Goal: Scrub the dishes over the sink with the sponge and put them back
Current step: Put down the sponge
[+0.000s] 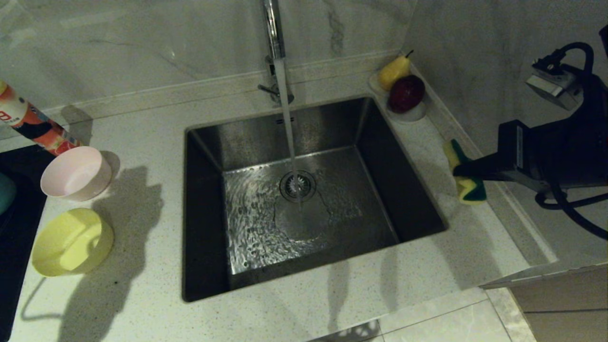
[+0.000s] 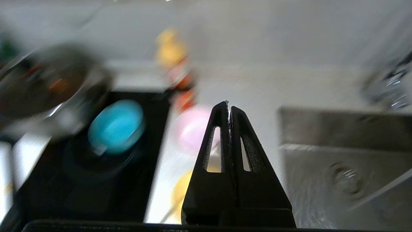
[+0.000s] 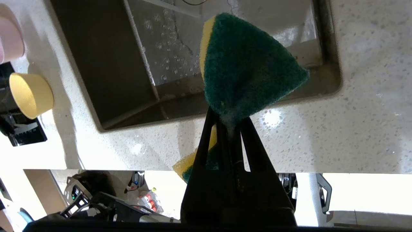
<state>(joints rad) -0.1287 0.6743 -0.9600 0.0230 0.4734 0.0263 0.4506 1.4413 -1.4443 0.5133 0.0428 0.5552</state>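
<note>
Green-yellow sponge (image 3: 248, 71) pinched in right fingers (image 3: 229, 124) | left fingers (image 2: 229, 108) closed, empty

head view dim, long shadows falling on the tabletop (image 1: 142, 285); left wrist view smeared with blur; right wrist view bright, glare at its lower edge.

Pink bowl (image 1: 76, 173), yellow bowl (image 1: 72, 242), seemingly blue bowl (image 2: 116, 126), green-and-yellow sponge (image 3: 244, 67).

speckled counter (image 1: 142, 285), pink bowl (image 1: 76, 173), yellow bowl (image 1: 71, 242)
</note>
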